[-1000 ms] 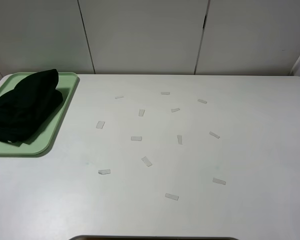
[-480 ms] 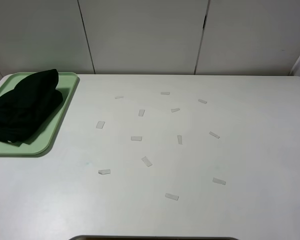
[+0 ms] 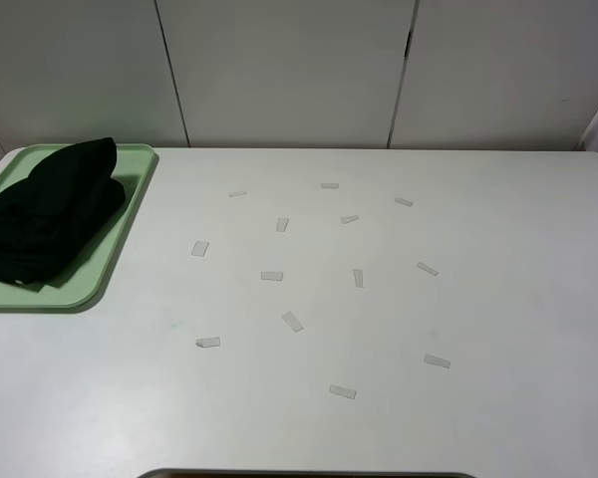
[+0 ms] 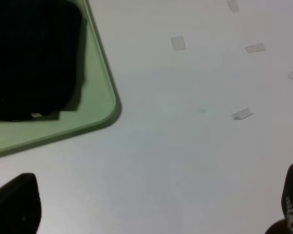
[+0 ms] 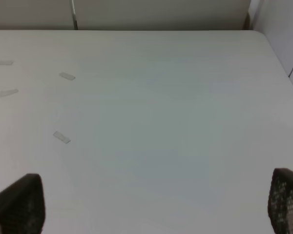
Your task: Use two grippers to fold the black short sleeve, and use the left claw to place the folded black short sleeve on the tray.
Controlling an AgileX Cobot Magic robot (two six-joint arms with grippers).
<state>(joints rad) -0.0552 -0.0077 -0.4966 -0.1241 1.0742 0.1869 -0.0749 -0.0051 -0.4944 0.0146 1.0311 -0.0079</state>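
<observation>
A: Item one, the shirt. Where do you have it?

B: You have the black shirt [image 3: 48, 211] lying in a rumpled, folded bundle on the green tray [image 3: 130, 199], at the far left of the white table [image 3: 399, 329]. The bundle covers most of the tray and leaves a strip of green bare along its right side and near edge. From the left wrist camera you see the same shirt [image 4: 34, 56] sitting inside the tray's rounded corner [image 4: 100, 100], with the rim clear of the cloth.

A: Item two, the claws?

B: Neither arm shows in the high view. Your left claw [image 4: 151, 207] hangs over bare table just off the tray's near right corner, its two fingertips [image 4: 17, 202] far apart at the edges of its own camera's picture, spread wide and holding nothing. Your right claw [image 5: 151, 202] is likewise spread wide and empty, above the right part of the table, one fingertip [image 5: 19, 202] at each side of its picture.

A: Item three, anything else on the table?

B: A scatter of small white paper strips [image 3: 293, 321], about a dozen, loose across the middle of the table, well apart from the tray. Some lie near the far edge, others toward the near side. Behind the table you have a pale panelled wall [image 3: 289, 70].
</observation>
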